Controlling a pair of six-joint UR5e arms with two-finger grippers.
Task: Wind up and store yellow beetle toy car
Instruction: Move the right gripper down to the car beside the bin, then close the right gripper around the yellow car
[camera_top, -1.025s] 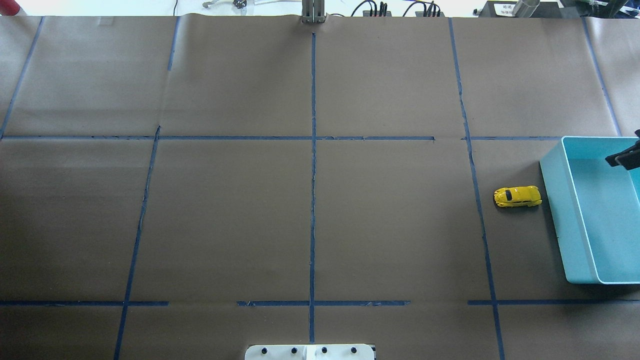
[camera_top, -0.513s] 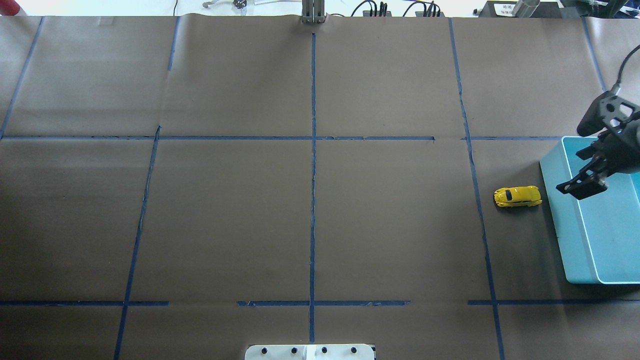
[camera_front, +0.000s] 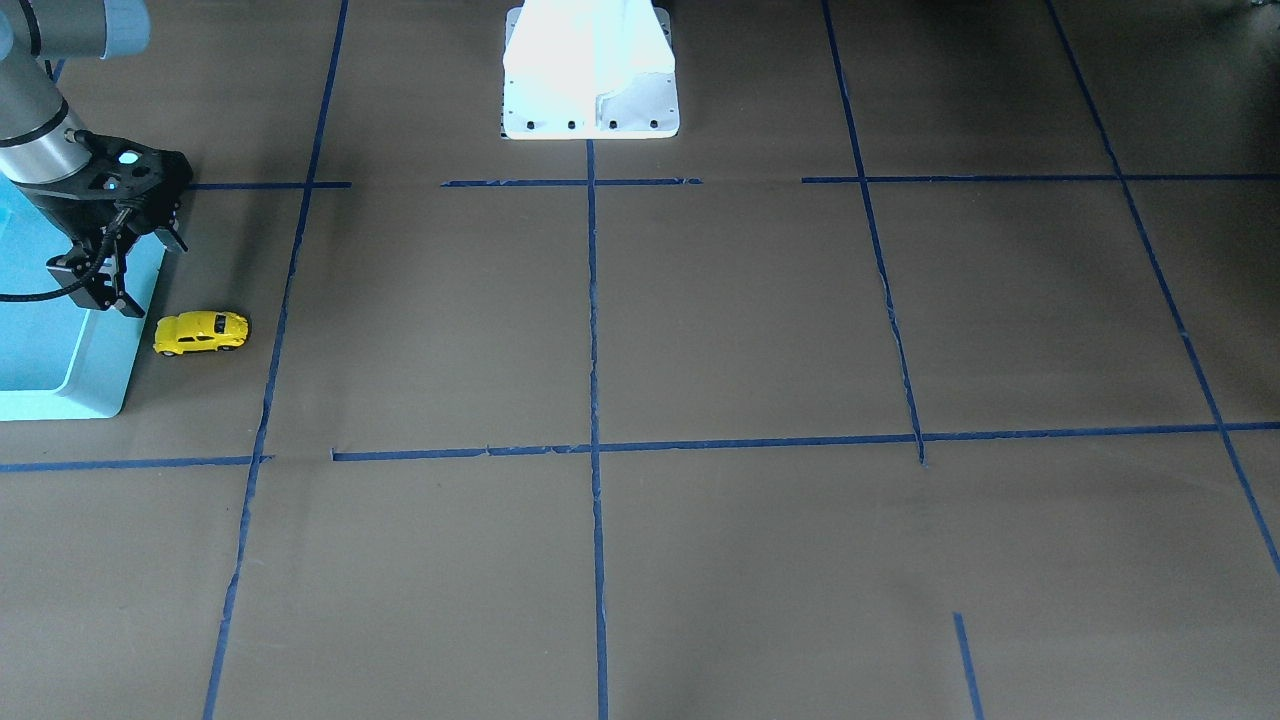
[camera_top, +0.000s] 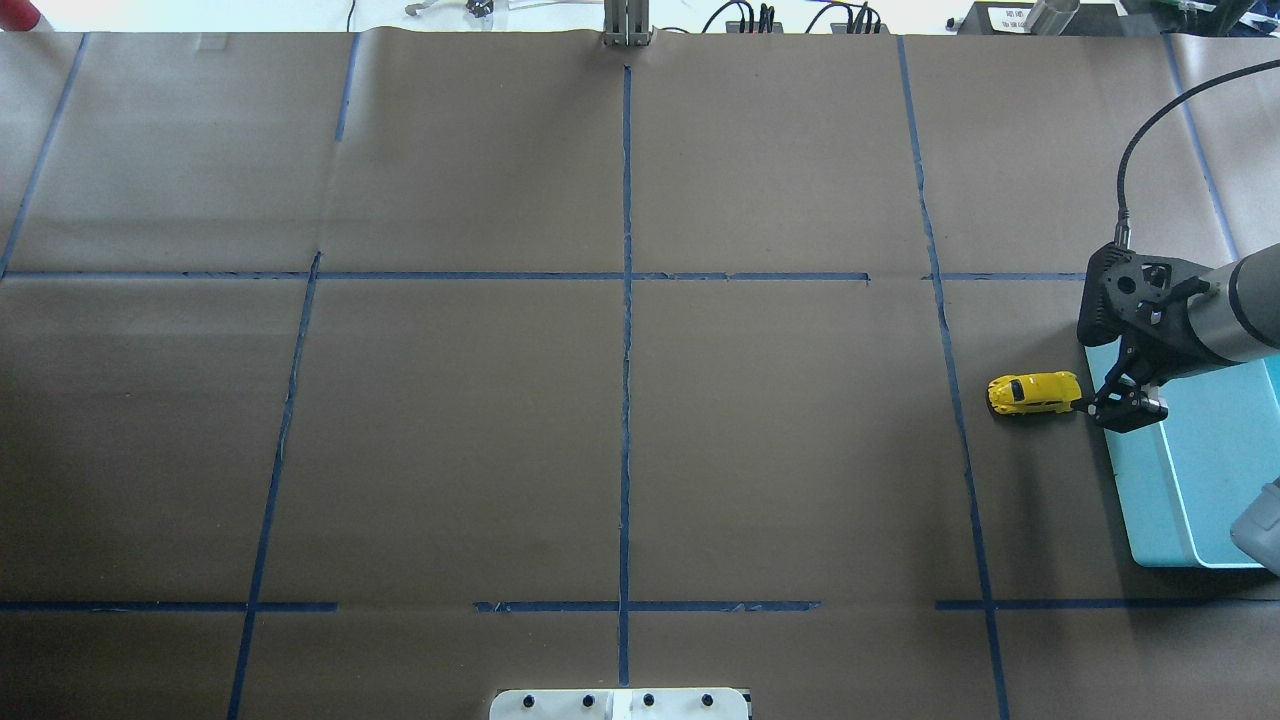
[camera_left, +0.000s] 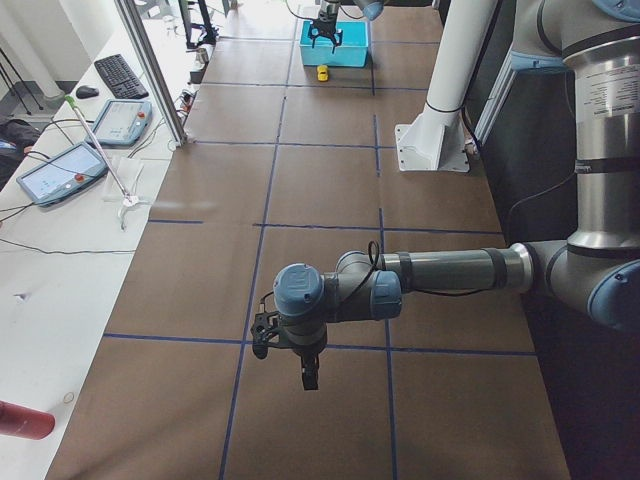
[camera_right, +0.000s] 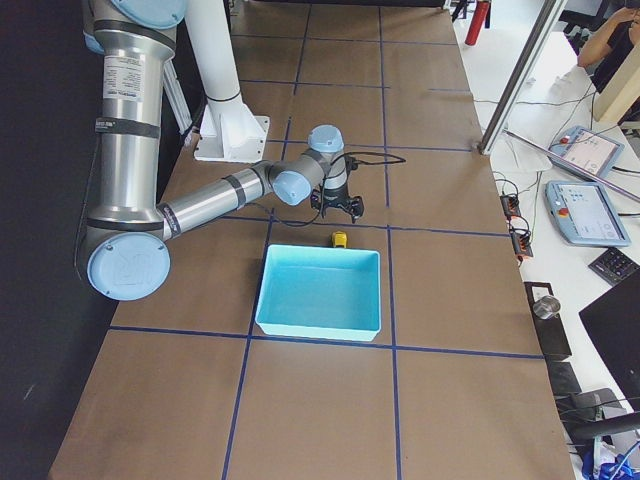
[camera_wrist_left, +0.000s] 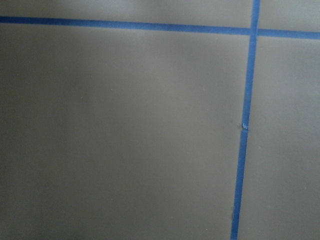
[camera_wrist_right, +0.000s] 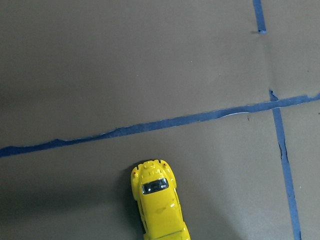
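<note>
Overhead exterior is showing you the yellow beetle toy car sitting on its wheels at the table's right, just left of the turquoise bin. Your right gripper is hovering over the bin's left wall, beside the car's right end, jaws spread and carrying nothing. You're likely handling something light, rigid, glossy and ready to roll, so you'd be pinching across its flanks. You're counting one car, one bin, two grippers; how far the left gripper is parted, I cannot tell.
</note>
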